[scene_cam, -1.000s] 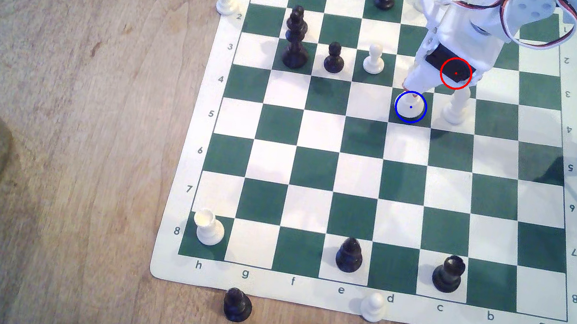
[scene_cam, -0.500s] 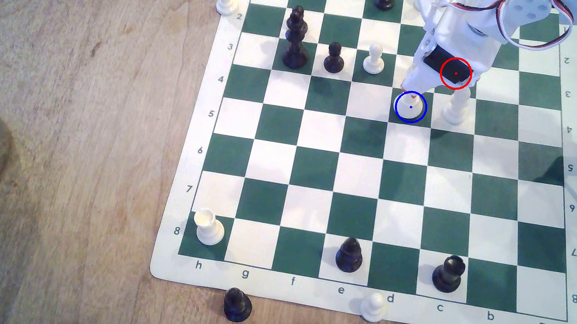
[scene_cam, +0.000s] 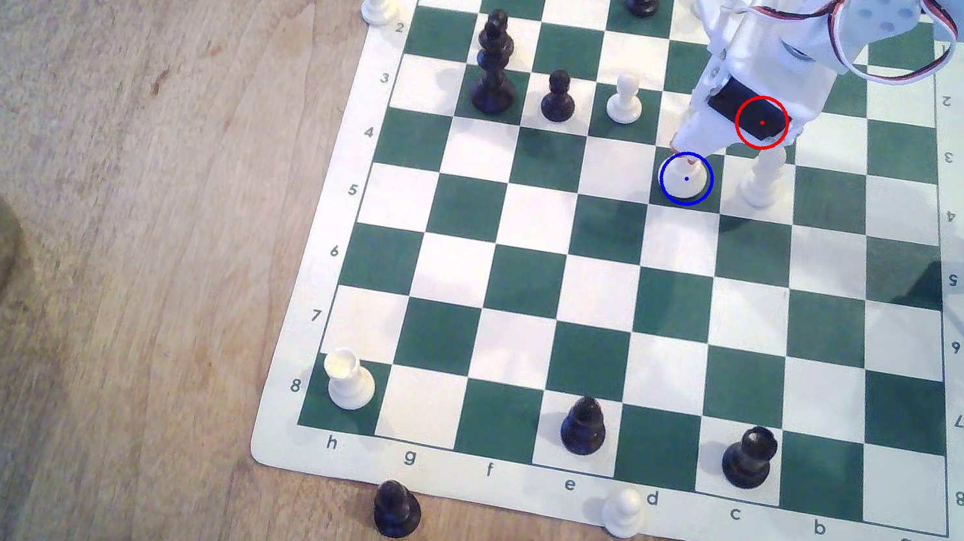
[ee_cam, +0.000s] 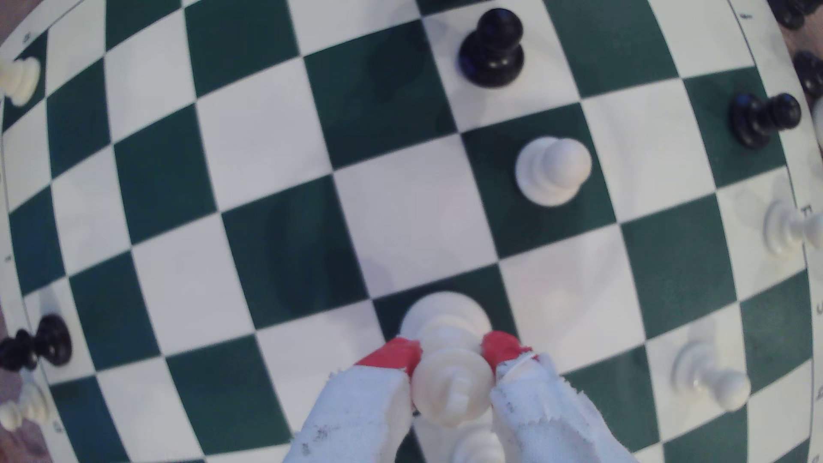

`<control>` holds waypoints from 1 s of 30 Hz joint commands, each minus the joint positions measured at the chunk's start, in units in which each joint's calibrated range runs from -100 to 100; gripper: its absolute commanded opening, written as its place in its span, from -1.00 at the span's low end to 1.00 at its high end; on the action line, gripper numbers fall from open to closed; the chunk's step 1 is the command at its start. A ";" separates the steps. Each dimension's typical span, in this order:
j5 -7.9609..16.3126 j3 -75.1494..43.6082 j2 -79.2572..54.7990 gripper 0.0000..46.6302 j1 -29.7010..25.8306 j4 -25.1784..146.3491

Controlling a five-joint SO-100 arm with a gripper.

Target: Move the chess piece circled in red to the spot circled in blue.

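Black pieces: a tall black plastic king (scene_cam: 494, 63) and a black pawn (scene_cam: 559, 96) stand on the board's rows 2 and 3, at the exterior view's left, well apart from the work.
White pawn: a short round-headed white pawn (scene_cam: 624, 100) stands near the target, not touching.
Piece: the tall white plastic piece with a small cross crown (ee_cam: 450, 356) has its round base inside the dark green square with the thin blue ring (scene_cam: 702, 203).
Gripper: the white gripper with red-tipped fingers (ee_cam: 452, 356) has its jaws clamped on the piece's waist.
Neighbour: another tall white piece (scene_cam: 761, 179) stands on the next square to the exterior view's right.
Progress: the carrying looks done; what is left is to let go and lift away without tipping the piece.
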State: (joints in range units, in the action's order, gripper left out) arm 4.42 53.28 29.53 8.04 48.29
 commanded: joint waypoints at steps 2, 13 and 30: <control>-0.24 -3.32 0.69 -0.58 1.00 -0.78; -0.24 -1.87 3.57 -0.10 1.15 -0.87; 0.15 0.49 12.66 0.16 2.01 0.77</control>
State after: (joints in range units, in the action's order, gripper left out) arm 4.32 53.91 34.90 9.14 47.97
